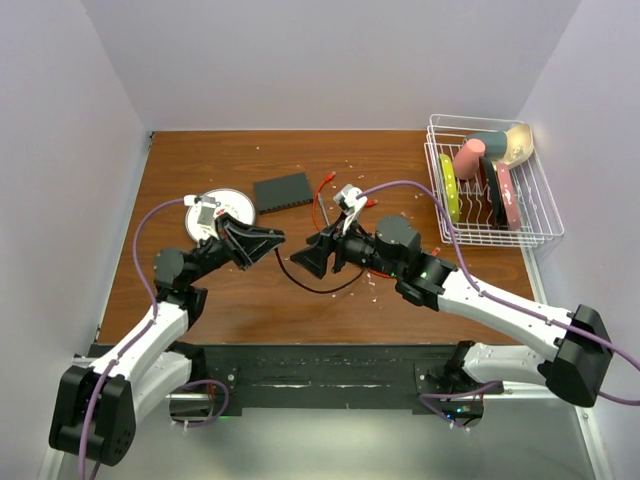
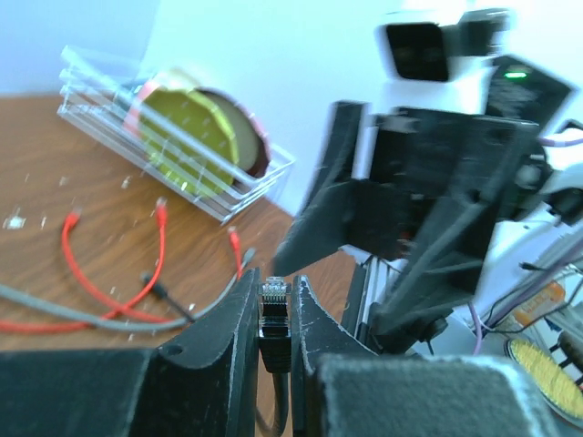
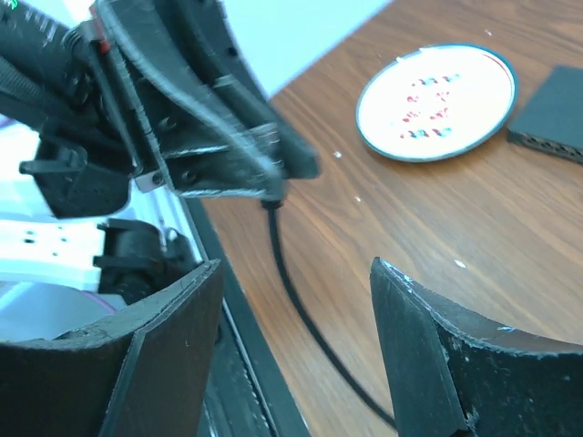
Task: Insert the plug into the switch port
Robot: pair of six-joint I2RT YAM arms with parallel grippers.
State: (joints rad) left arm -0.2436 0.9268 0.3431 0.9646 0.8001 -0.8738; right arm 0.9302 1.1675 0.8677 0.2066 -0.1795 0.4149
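My left gripper (image 2: 275, 289) is shut on the black network plug (image 2: 275, 319), whose clear tip points forward between the fingers and whose black cable (image 3: 305, 319) hangs down behind. In the top view the left gripper (image 1: 276, 241) is held above the table middle, facing my right gripper (image 1: 312, 257) a short way apart. The right gripper (image 3: 296, 269) is open and empty. The switch (image 1: 283, 190), a flat black box, lies behind both grippers, and its corner shows in the right wrist view (image 3: 556, 114).
A round white plate with red dots (image 1: 218, 212) lies left of the switch. Red and grey cables (image 1: 325, 200) lie right of it. A wire dish rack (image 1: 490, 180) with dishes stands at the back right. The black cable (image 1: 322, 289) loops on the table under the right arm.
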